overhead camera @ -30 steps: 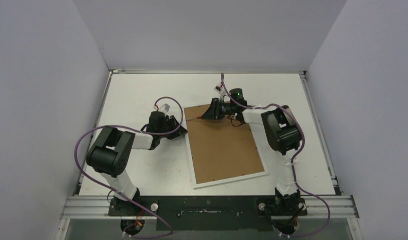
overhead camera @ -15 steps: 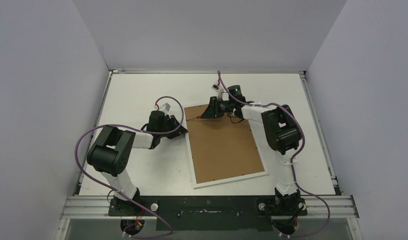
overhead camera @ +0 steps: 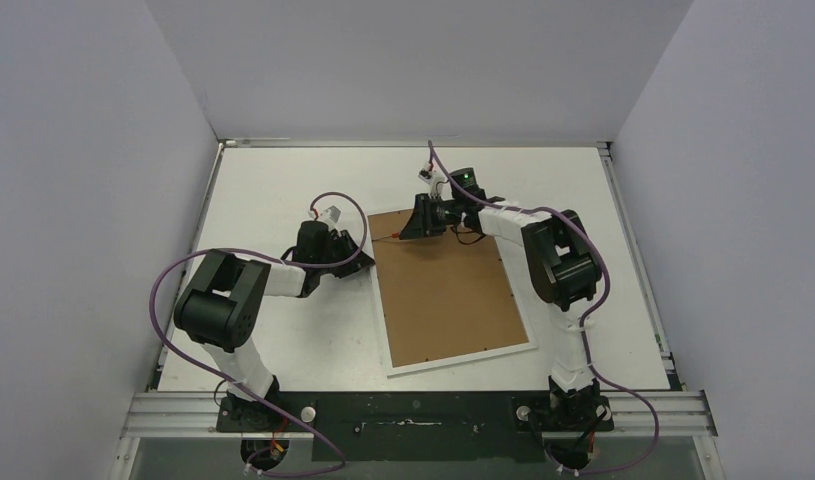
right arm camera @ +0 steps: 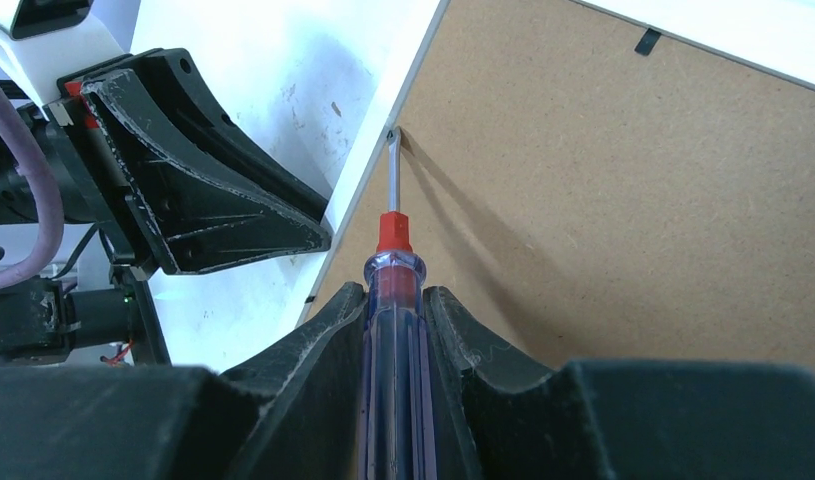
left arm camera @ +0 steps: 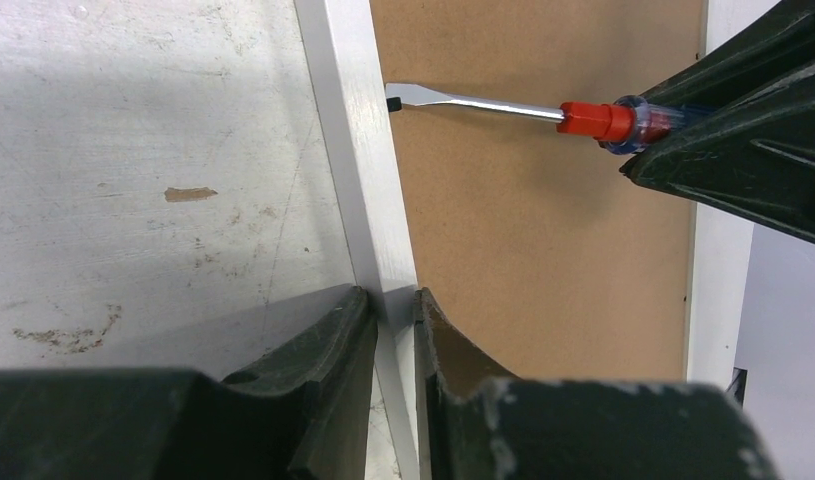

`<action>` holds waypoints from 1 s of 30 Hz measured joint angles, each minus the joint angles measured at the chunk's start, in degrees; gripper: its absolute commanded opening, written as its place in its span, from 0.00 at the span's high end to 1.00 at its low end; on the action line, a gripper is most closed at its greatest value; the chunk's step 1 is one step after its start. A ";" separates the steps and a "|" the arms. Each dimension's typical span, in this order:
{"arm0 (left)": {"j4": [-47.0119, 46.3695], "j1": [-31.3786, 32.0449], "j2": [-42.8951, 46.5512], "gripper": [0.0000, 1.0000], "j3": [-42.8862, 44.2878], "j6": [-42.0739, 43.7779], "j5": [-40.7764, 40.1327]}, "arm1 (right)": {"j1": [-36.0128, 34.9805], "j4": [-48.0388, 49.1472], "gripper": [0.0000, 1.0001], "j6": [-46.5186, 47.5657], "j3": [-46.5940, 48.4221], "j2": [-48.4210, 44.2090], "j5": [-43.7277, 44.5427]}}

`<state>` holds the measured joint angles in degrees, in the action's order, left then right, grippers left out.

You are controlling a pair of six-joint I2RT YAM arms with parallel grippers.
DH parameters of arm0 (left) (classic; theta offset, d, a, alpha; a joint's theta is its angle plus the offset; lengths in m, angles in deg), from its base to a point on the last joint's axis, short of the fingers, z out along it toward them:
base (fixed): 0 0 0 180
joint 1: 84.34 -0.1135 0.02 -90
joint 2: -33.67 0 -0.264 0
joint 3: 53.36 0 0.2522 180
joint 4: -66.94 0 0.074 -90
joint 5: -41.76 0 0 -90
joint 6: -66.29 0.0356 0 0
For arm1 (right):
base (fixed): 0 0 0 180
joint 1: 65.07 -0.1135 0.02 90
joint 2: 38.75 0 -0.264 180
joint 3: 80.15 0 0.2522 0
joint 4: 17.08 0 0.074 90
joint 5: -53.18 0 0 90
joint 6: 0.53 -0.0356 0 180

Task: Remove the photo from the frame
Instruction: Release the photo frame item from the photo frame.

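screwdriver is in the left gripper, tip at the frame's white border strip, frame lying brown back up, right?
No: the right gripper holds the screwdriver, as the right wrist view shows. Its tip is at the white border strip of the frame, and the frame lies brown back up.

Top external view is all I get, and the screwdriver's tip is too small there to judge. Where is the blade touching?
Observer: The screwdriver held by the right hand has its blade tip at a small black tab where the backing board meets the frame.
Operator: And the left hand?
Observer: The left hand pinches the frame's white strip, one finger outside the frame, one over the board.
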<state>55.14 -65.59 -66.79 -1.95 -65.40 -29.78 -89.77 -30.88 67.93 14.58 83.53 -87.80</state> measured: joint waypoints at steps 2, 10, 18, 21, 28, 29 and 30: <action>-0.02 -0.07 -0.02 0.85 0.02 0.00 0.04 | -0.42 -1.86 1.00 0.37 0.94 -0.04 0.87; -0.46 -0.33 -0.17 0.86 0.02 -0.02 -0.09 | -4.07 -9.03 1.00 3.19 2.97 -1.79 7.65; -1.07 -0.48 -0.42 0.86 0.00 -0.02 -0.22 | -8.46 -16.87 1.00 6.05 4.79 -1.97 14.67; -1.18 -0.48 -0.44 0.86 0.00 -0.04 -0.20 | -9.40 -19.26 1.00 6.84 6.38 -1.97 16.81; -1.33 -0.59 -0.48 0.86 -0.07 -0.04 -0.04 | -10.58 -21.97 1.00 7.89 8.17 -1.97 19.61; -1.36 -0.63 -0.48 0.86 -0.09 -0.07 0.00 | -10.78 -22.12 1.00 7.91 8.26 -1.97 19.98; -1.46 -0.63 -0.48 0.87 -0.13 -0.07 0.04 | -10.99 -22.40 1.00 7.98 8.41 -1.97 20.35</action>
<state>53.67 -66.23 -67.27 -2.09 -65.46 -29.74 -100.77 -53.28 75.91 22.99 81.57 -67.45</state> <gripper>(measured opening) 0.163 0.241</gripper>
